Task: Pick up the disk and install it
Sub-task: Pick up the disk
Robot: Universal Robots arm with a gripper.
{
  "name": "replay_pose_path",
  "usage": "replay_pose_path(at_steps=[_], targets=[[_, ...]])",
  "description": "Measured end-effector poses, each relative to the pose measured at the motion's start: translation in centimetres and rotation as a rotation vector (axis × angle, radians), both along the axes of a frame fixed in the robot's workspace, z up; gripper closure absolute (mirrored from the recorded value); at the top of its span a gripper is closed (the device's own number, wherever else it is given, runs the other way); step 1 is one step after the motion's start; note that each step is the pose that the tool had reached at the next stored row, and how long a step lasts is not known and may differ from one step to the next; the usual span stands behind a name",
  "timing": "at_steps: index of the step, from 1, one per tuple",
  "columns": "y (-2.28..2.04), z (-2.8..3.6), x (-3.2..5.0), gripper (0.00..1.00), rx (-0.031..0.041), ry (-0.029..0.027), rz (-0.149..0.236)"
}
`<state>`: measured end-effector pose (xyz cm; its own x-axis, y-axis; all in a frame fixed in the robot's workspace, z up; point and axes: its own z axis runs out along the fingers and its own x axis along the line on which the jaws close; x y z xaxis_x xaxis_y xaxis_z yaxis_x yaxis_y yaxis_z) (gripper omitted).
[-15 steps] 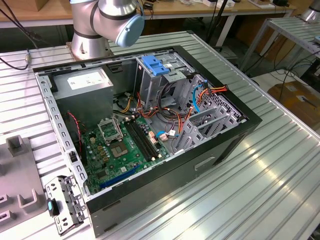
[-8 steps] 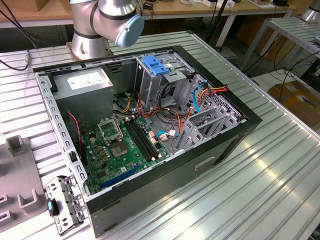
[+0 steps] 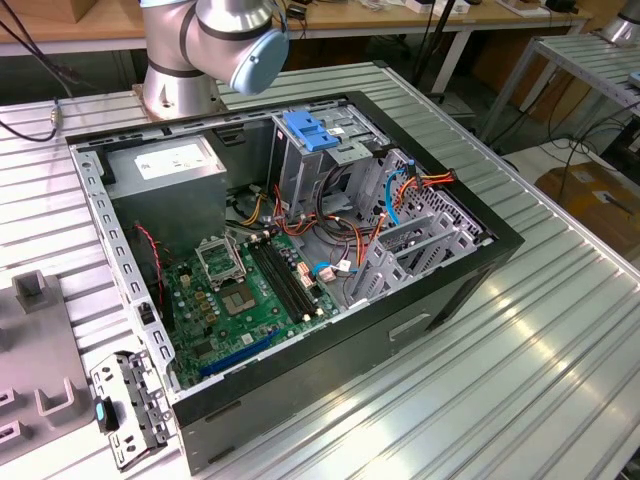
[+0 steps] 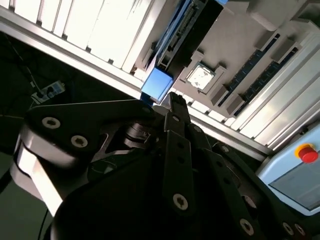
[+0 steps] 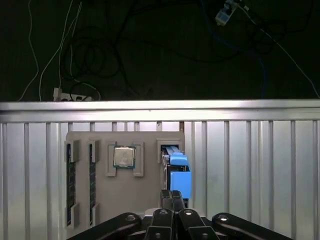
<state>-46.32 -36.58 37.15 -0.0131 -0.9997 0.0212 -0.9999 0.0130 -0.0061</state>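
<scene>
1 grey tray (image 5: 145, 192) on slatted counter (image 5: 250, 165). In it: 1 disk (image 5: 180, 180) w/ blue carrier, stood on edge in its slot; 1 processor chip (image 5: 124, 157); 2 memory sticks (image 5: 71, 185) side by side. Fingers (image 5: 168, 199) drawn narrow, tips together, prob. gripping nothing. Disk's blue end lies just beyond the tips; contact or not, can't tell.

A ribbed metal table (image 3: 560, 330) gleamed. In the exterior view, a wooden desk (image 3: 380, 20) stood at 12 o'clock, a second table (image 3: 590, 55) at 2, a box (image 3: 600, 195) at 3.
</scene>
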Motion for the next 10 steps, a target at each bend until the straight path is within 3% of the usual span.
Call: replay_pose_path(at_steps=[2, 3, 6, 10], targets=[[0.07, -0.09, -0.18, 0.89, 0.0000, -0.0215, -0.001], [0.11, -0.15, -0.22, 0.89, 0.0000, -0.0252, -0.002], [0.34, -0.37, -0.42, 0.89, 0.0000, -0.0302, -0.010], [0.52, -0.61, -0.85, 0.89, 0.0005, -0.0305, -0.017]])
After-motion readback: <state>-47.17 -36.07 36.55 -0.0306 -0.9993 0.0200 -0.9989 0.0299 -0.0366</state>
